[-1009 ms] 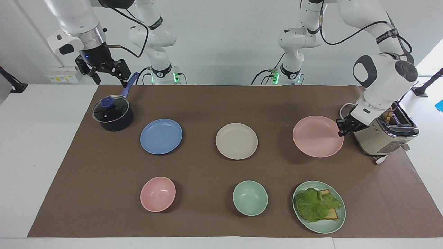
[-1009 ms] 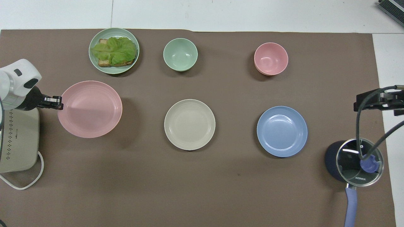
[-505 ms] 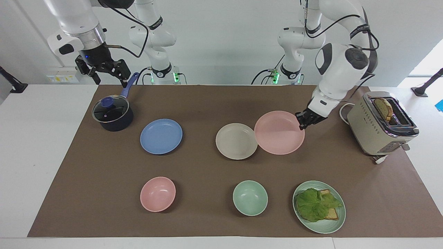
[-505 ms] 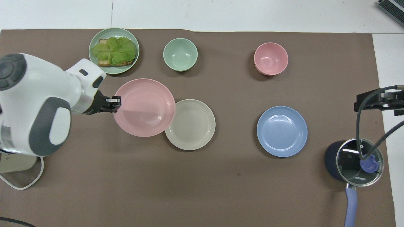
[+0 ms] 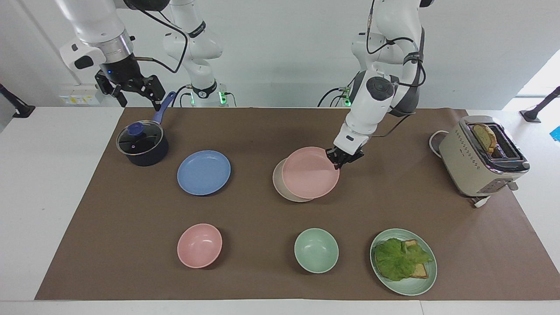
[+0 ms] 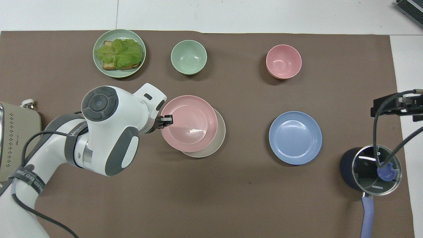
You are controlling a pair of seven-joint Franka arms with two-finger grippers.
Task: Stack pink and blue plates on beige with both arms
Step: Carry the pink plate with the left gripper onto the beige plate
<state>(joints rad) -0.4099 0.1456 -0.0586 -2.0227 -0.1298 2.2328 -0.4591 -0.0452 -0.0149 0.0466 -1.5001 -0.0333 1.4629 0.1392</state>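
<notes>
Over the brown mat (image 5: 262, 131), left tool (image 5: 340, 162) grips pink plate (image 5: 309, 173) above beige plate (image 5: 280, 183).

The pink plate and blue plate (image 5: 203, 172) look smooth and slightly glossy, plastic-like. Beside the blue plate, the saucepan (image 5: 142, 145) has a glossy glass lid – dark shiny body. The mat (image 5: 262, 271) under them looks like matt brown paper.

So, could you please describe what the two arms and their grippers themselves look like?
Both arms are glossy white with rounded joints, dark grey joint caps and black bands with white lettering. Loose black cables run along them. The left arm ends in a small black left gripper. The right arm has a metallic silver ring above its black right gripper. Green lights glow at the bases.
</notes>
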